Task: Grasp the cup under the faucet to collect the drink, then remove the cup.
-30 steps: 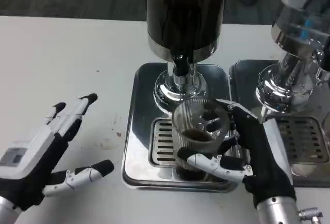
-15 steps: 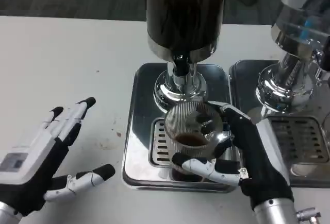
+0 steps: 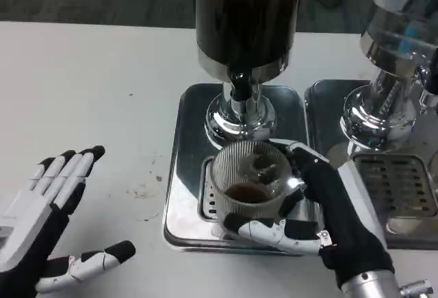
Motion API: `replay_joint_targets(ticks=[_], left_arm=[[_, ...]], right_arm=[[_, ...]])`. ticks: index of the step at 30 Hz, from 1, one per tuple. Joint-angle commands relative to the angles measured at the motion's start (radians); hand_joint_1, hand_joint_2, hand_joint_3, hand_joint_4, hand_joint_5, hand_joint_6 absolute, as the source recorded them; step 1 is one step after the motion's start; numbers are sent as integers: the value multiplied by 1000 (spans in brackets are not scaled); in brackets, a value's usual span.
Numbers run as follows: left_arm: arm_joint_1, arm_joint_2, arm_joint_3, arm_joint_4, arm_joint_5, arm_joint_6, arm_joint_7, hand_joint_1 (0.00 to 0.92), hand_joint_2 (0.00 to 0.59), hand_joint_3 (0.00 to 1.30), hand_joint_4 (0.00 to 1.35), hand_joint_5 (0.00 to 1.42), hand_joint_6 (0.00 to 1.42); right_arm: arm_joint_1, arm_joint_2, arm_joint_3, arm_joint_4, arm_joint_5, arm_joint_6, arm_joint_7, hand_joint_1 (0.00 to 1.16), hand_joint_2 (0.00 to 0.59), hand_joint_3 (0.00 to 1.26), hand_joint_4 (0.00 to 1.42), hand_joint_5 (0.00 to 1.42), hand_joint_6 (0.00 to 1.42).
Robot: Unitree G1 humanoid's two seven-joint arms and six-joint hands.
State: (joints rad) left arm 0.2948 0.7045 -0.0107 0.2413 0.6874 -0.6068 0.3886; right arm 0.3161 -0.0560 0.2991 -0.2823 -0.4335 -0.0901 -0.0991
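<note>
A clear ribbed cup with dark drink in its bottom stands over the drip grate of the steel tray, just in front of the black faucet of the dark drink dispenser. My right hand grips the cup, thumb across its near side and fingers around its right and far side. My left hand lies over the white table at the lower left, fingers spread, holding nothing.
A second dispenser with its own steel tray stands at the right. The white table spreads to the left. Small brown stains mark the table beside the tray.
My right hand has drawn the cup toward me and slightly left, away from under the faucet. My left hand has dropped lower and further left.
</note>
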Motion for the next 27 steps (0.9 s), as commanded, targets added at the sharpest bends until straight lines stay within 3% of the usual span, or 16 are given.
replay_joint_targets(ticks=[1,14,27], left_arm=[[46,7,12,-57,18,35,-18,0,116,0,0,0,0],[129,-27,44,-142,41,76,19,0,104,0,0,0,0],[109,-26,38,-147,37,77,-5,0,101,0,0,0,0]], right_arm=[[6,-8,9,-60,-1,-17,12,966,247,419,518,602,895],[44,-11,24,-103,-2,-19,28,951,255,419,518,633,916],[50,-6,35,-106,-2,-18,24,950,256,419,518,635,916]])
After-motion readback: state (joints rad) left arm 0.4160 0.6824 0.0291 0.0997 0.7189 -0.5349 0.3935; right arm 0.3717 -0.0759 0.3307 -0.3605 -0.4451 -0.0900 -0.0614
